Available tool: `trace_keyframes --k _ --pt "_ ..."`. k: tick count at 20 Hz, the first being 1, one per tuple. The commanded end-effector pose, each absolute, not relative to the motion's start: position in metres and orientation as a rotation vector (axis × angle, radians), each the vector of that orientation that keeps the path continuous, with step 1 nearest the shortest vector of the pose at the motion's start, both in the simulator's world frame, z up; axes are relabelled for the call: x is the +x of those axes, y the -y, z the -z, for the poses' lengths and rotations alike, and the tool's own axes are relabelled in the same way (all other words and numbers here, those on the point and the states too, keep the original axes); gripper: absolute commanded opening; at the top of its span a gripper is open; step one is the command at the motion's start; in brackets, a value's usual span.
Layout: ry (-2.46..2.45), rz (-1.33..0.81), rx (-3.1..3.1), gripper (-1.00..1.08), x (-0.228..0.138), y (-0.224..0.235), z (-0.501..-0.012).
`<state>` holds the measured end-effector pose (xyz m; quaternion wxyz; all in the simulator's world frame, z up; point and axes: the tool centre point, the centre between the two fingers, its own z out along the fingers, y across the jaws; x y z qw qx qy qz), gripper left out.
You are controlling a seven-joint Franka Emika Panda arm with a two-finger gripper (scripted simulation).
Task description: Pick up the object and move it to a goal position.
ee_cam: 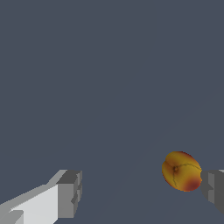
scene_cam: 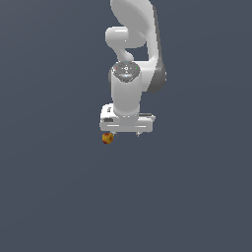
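My pincer [ee_cam: 140, 192] is spread wide and grasping nothing, its two grey fingertips [ee_cam: 70, 194] well apart in the wrist view with the plain dark grey surface [scene_cam: 59, 197] between them. The peach-like fruit [ee_cam: 181, 171], orange-yellow with red patches, sits right against the inner face of one fingertip, far from the other. In the exterior view I see the white arm [scene_cam: 129, 93] pointing straight down, with the fruit just under the hand's end on the exterior view's left; I cannot tell whether it rests on the surface.
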<state>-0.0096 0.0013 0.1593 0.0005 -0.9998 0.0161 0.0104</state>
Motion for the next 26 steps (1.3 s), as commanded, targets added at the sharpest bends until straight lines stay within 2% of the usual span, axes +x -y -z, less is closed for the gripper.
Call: trace_keyframes --k 1,8,14,26 --pt "-0.051 -0.033 -3.140 1.00 -0.010 -0.001 -0.159" --pt "-0.162 0.030 -3.130 1.00 -0.002 0.025 -0.177" --pt "-0.177 0.032 -3.129 1.00 -0.003 0.028 -0.175" --pt "-0.436 0.013 -3.104 1.00 -0.039 0.069 -0.119"
